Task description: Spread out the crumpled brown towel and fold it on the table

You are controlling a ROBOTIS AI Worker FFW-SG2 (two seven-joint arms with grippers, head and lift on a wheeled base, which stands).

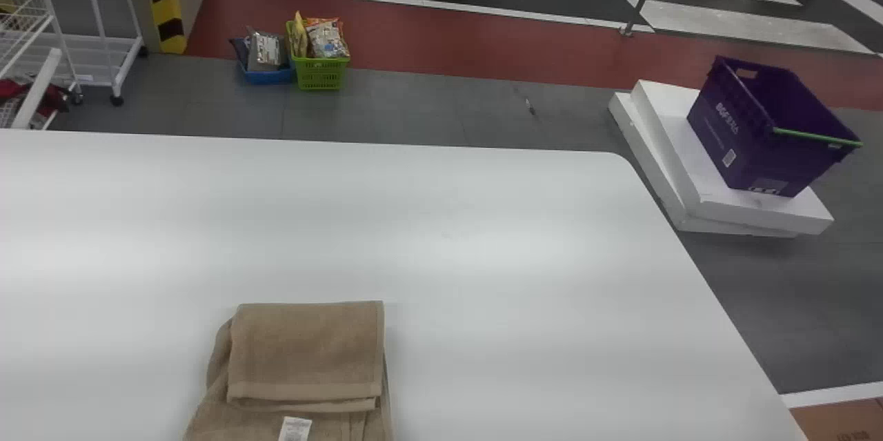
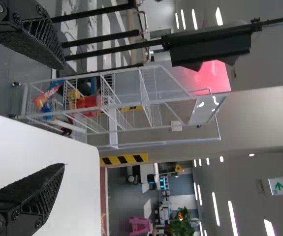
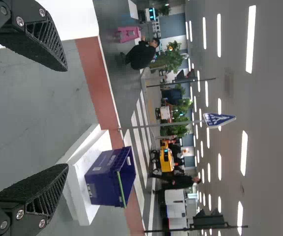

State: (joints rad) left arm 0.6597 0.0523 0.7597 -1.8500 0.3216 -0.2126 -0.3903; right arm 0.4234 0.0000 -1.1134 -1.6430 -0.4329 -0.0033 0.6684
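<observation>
1 brown cloth towel [image 1: 307, 348], partly folded, lies before you on the white table [image 1: 483, 275]. Your black 2-fingered left gripper [image 2: 64, 115] and matching right gripper [image 3: 67, 117] are both released, fingers spread. Right of the table, 1 purple plastic crate [image 1: 738, 130] sits on 2 white slabs [image 1: 672, 151].

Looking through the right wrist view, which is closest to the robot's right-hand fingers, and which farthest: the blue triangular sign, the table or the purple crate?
Starting from the right fingers:
1. Table, right by them.
2. Purple crate, on white slabs past the table's right edge.
3. Blue triangular sign, raised, beyond the red floor strip.
</observation>
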